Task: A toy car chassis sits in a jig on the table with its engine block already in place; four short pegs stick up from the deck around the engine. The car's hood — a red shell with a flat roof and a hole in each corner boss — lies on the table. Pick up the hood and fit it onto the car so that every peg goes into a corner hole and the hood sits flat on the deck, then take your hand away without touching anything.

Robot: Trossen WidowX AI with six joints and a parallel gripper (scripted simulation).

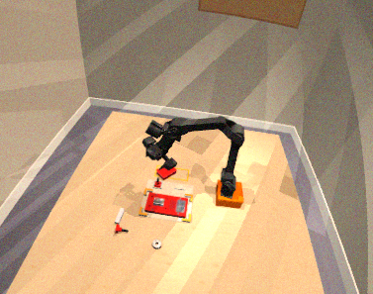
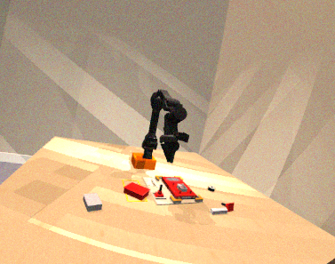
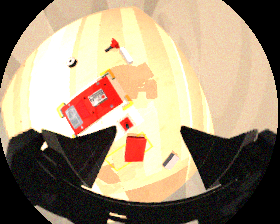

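Down on the wooden table [image 1: 267, 256], the red hood [image 1: 166, 171] lay flat inside a thin yellow outline, just behind the chassis [image 1: 166, 205] as the top view showed it, on the side away from that camera. The chassis, one red deck with a grey engine block [image 1: 160, 201] on it, sat in its jig [image 1: 190, 219], whose orange corners showed around it. Between hood and chassis stood one small red-and-black upright piece [image 1: 158, 182], too small to name.

Above the hood hung the gripper [image 1: 167, 163], its jaws spread wide, almost to their limit, with nothing between them and touching nothing. The wrist view looked down past both dark fingers, and the hood [image 3: 134, 147] showed in the gap between them, well below, with the chassis [image 3: 93, 103] up and to the left of it.

Farther from the chassis, the single black arm [image 1: 208, 125] arched over from its orange base [image 1: 223, 200], which stood beside the jig. On the chassis's other side lay one white bar [image 1: 120, 215] and one small red-and-black part [image 1: 121, 230] near it, then one pale ring [image 1: 157, 244] a little farther off. The exterior view also showed one grey block [image 2: 92, 201] lying well apart from the hood [image 2: 136, 190], and the same pale ring [image 2: 211, 188] beyond the chassis [image 2: 179, 188].
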